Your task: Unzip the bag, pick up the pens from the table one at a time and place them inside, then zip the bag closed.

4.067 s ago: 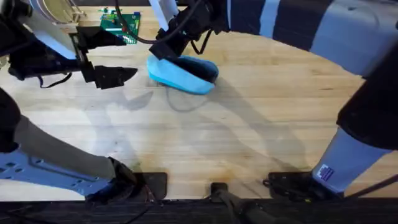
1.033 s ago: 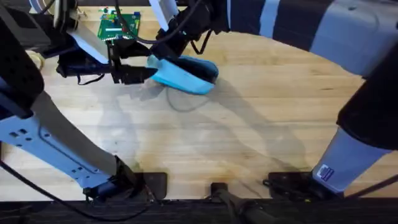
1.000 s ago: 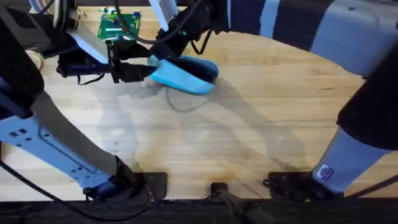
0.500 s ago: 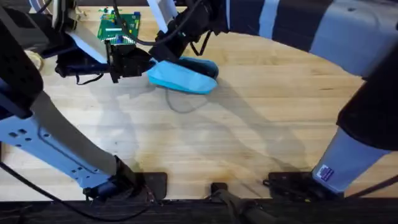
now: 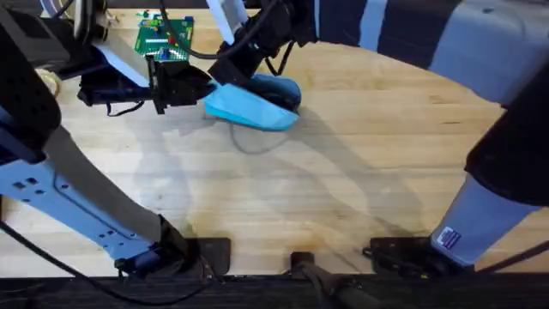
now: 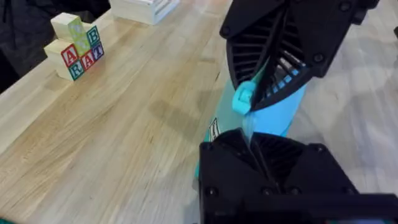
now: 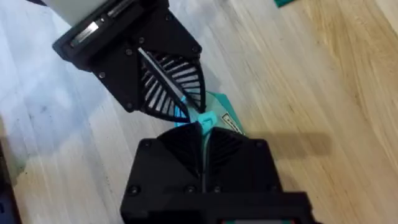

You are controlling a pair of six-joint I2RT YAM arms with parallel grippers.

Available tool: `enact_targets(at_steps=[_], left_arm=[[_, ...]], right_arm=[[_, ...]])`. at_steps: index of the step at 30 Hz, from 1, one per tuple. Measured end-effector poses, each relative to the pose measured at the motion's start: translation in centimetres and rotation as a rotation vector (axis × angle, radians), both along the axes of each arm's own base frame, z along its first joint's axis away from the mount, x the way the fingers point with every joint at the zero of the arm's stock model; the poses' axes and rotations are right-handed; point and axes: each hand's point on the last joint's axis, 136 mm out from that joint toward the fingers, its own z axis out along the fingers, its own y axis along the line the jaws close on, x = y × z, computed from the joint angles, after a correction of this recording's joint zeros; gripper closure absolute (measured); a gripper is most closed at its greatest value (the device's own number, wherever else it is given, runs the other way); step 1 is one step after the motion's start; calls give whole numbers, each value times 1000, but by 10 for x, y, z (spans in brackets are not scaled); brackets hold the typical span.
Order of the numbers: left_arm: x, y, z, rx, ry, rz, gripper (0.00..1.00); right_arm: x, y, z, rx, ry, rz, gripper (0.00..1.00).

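I see the wooden table (image 5: 360, 172) with the blue bag (image 5: 249, 105) on it. My left gripper (image 6: 252, 146) pinches the bag's end. My right gripper (image 7: 202, 134) pinches its zipper pull (image 7: 205, 120).

Robotics lab, wooden bench (image 5: 360, 172), green circuit board (image 5: 165, 38), lettered blocks (image 6: 76, 47)

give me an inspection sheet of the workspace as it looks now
surface: wooden table, plank grain, bare in the middle
job's things: blue bag lies at the far side; no pens seen on the table
clutter: green circuit board at the far edge; lettered toy blocks and a white crate in the left wrist view
grippers: left gripper and right gripper both shut on the bag's end, facing each other
cables: black cable hangs under the left arm
surroundings: nothing seen
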Motion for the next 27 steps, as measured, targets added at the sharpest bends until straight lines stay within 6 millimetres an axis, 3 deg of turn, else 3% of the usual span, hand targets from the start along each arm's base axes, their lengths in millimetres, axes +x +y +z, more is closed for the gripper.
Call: enact_targets(at_steps=[16, 27], left_arm=[[1, -8, 4, -25, -10, -11, 958], [0, -14, 4, -22, -9, -29, 958]], right_arm=[[8, -19, 0, 25, 68, -13, 971], [14, -48, -6, 4, 150, -58, 970]])
